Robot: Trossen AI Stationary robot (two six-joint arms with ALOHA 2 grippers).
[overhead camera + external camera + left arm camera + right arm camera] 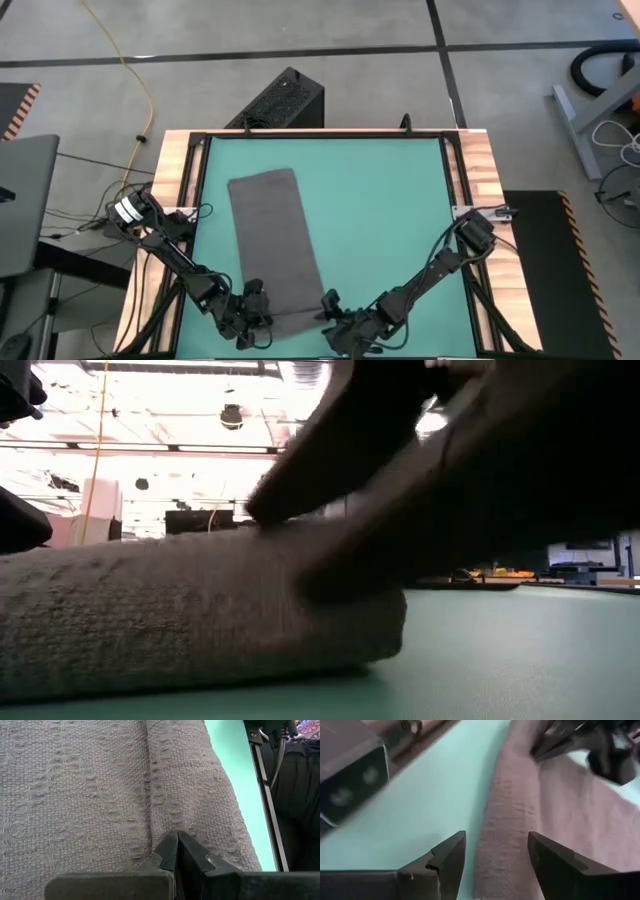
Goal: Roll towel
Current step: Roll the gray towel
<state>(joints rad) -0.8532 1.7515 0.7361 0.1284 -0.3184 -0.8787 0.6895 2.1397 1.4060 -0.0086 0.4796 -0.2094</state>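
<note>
Grey woven cloth, the towel [272, 245] lies as a long strip left of centre on the green table [380, 200] in the high view, its bottom end already turned into a short, low roll [200, 610] while most of the length above it is flat and unrolled. At that rolled end, bottom of frame, the left gripper [176, 851] has its fingers pressed together against the cloth, and the right gripper [496, 855] stands spread, straddling the roll's end without pinching it. By my reading the rolling is only begun, with nearly the whole strip left to wind.
</note>
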